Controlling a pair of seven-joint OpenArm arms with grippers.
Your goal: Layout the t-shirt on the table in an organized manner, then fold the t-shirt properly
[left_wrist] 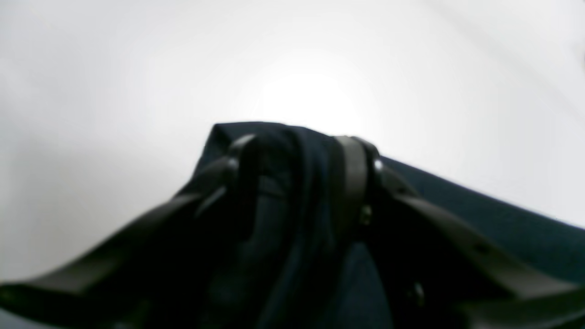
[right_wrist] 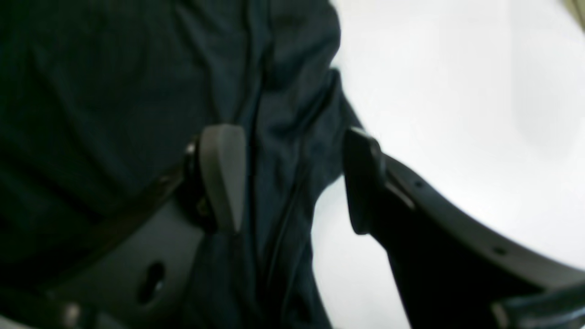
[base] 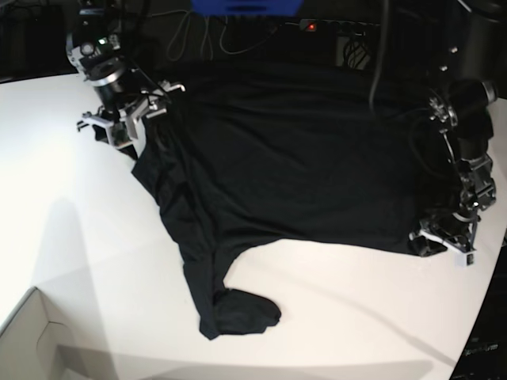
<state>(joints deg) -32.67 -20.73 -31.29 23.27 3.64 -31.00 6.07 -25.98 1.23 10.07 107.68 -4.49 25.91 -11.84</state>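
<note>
The black t-shirt [base: 293,166] lies spread across the far half of the white table [base: 71,206], wrinkled along its left side, one sleeve trailing toward the near edge.

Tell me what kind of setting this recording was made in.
Probably a robotics lab or test bench, not a home: a large bare white table carries one black t-shirt, a robot arm stands at each side, and cables and a lit power strip run behind it.

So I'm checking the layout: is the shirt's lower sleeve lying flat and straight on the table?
No, the sleeve of the shirt ends crumpled and folded over itself on the table.
</note>
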